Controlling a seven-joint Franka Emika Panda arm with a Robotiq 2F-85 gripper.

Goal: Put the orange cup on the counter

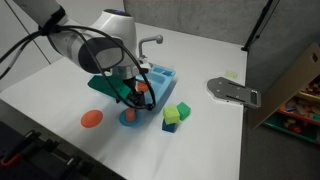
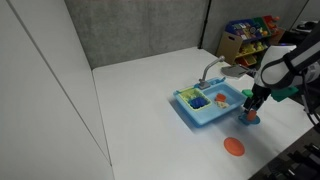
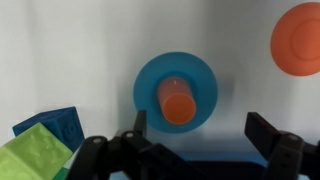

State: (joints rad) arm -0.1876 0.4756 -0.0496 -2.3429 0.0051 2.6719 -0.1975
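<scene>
End effector [image 3: 200, 128] released, spread wide — orange cup [image 3: 178, 103] centred just ahead, on blue plate [image 3: 150, 80].

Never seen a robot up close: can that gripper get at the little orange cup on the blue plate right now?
Probably yes. In the wrist view the orange cup sits uncovered on the blue plate, and the open gripper hangs right by it, spread wider than the cup.

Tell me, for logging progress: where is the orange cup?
Wrist view: the orange cup sits centred on the blue round plate, with the orange disc plate at upper right.
</scene>
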